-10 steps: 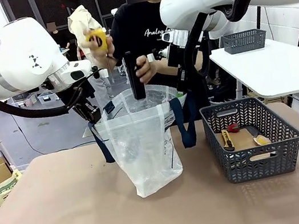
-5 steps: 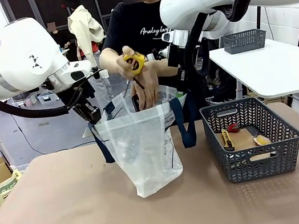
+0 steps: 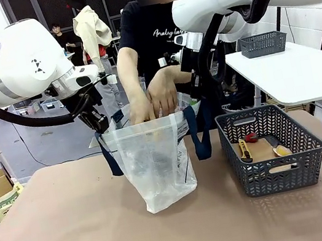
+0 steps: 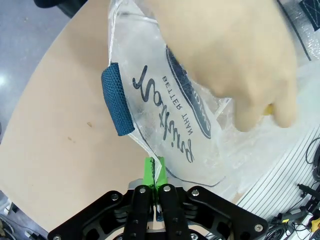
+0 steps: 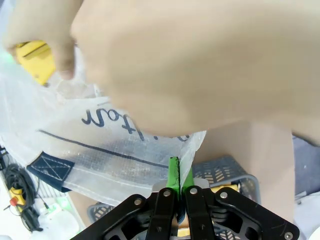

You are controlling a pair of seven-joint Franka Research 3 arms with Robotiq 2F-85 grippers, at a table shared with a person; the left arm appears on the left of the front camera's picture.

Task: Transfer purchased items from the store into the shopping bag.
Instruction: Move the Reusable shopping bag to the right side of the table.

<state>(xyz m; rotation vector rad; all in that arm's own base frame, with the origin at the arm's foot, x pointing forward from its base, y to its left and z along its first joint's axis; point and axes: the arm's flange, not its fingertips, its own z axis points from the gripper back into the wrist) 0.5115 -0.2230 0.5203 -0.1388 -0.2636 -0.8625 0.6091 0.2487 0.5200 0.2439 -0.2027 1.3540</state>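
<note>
Your bag (image 3: 155, 159) stands on the bench (image 3: 63, 237) between the two arms, just beside the grey basket (image 3: 272, 183), where a few small goods (image 3: 245, 150) lie. Treat the bag as thin, limp, slippery film: it will likely sag shut if you let go, so the rim by the blue strap (image 4: 116, 102) looks like the firmest hold. The left jaws are pressed together on one rim edge and the right jaws pinch the opposite edge. Together they hold the mouth open while the person's hands (image 3: 162, 92) reach in with a yellow item (image 5: 36, 62).
</note>
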